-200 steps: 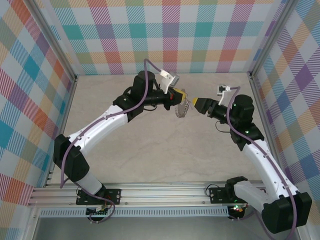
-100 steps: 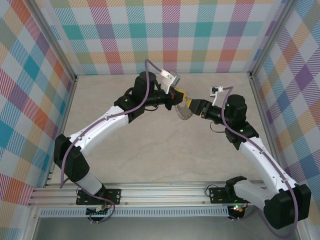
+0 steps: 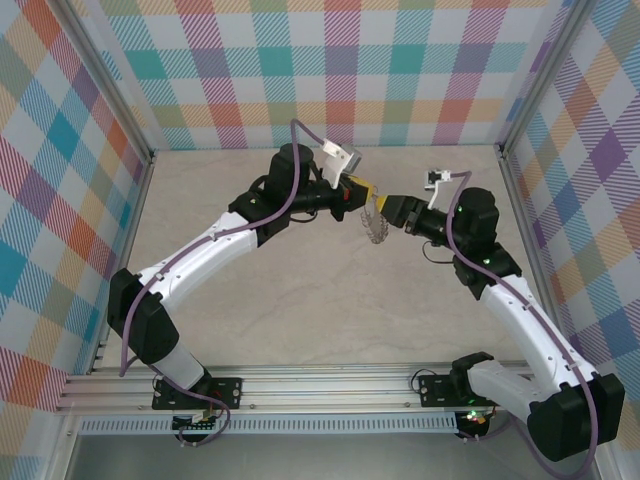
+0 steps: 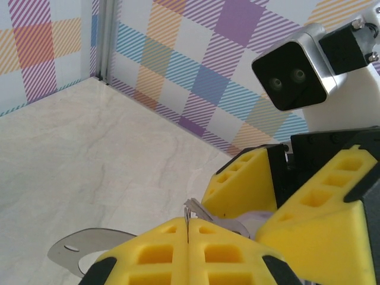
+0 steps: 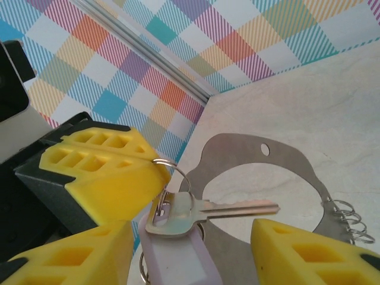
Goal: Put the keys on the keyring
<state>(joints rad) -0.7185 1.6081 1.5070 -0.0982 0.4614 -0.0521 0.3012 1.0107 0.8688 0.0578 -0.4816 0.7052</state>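
Meets hand to hand in mid-air over the far middle of the bench (image 3: 300, 290). Pinches the keyring (image 3: 375, 228) in the left hand (image 4: 187, 234), jaws fully closed on its thin wire loop (image 5: 180, 171), the rest dangling below. Has the right hand (image 3: 388, 207) opposite, on the right, jaws about half apart and closed on nothing, one either side of the key (image 5: 237, 208). Finds that key right at the loop, silver head toward the left hand, blade level and crosswise to the right hand's reach. Cannot tell whether the loop already passes through the head. Puts the right hand nearer, practically around the key; probably calls for closing on the silver head without tugging the loop free.
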